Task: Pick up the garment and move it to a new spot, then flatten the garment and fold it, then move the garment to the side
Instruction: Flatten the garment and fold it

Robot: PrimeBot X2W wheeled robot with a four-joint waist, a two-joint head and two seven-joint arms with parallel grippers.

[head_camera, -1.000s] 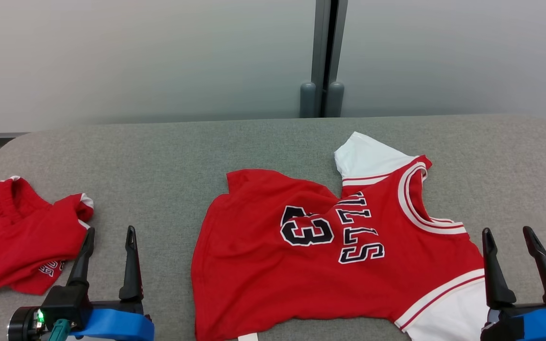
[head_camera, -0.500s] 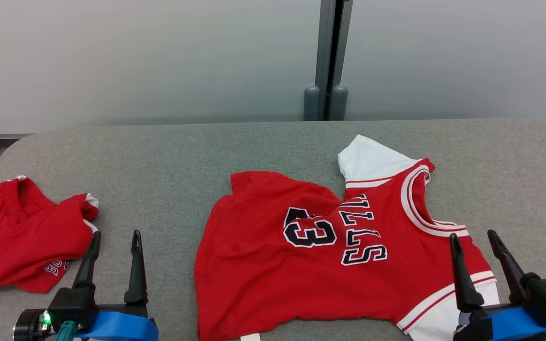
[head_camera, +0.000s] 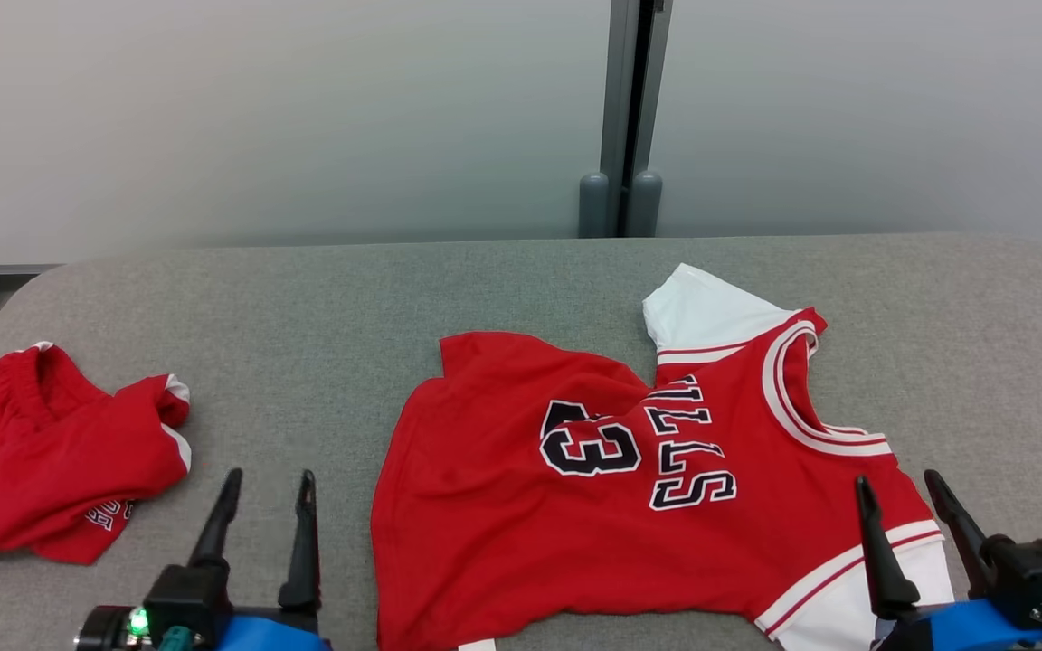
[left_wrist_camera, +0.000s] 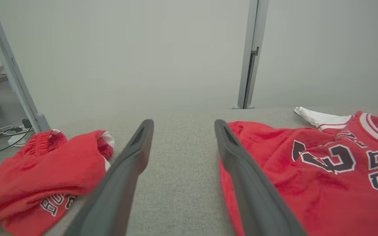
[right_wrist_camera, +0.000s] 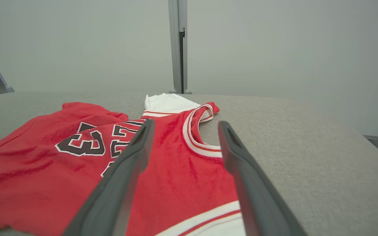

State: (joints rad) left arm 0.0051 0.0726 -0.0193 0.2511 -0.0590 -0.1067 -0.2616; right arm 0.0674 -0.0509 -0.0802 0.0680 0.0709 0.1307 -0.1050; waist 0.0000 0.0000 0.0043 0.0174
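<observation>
A red jersey [head_camera: 521, 533] with white sleeves, black lettering and the number 23 lies spread on the grey table, collar [head_camera: 788, 411] toward the right. Its body has wrinkles near the far sleeve [head_camera: 702, 312]. My left gripper [head_camera: 269, 475] is open over bare table, just left of the jersey's hem edge; in the left wrist view the gripper [left_wrist_camera: 183, 123] has the jersey [left_wrist_camera: 307, 177] beside its right finger. My right gripper [head_camera: 896, 479] is open above the near shoulder and white sleeve; in the right wrist view its gripper [right_wrist_camera: 185, 123] points at the collar [right_wrist_camera: 202, 144]. Neither holds anything.
Crumpled red shorts [head_camera: 51, 461] lie at the table's left end, close to the left gripper [left_wrist_camera: 38, 177]. The grey padded table [head_camera: 304, 316] has rounded corners and bare cloth behind and right of the jersey. A pale wall with a grey post [head_camera: 625, 108] stands behind.
The left gripper has moved right, away from the shorts and toward the jersey's hem. The right gripper has moved left over the jersey's near shoulder. The camera shifted slightly.
</observation>
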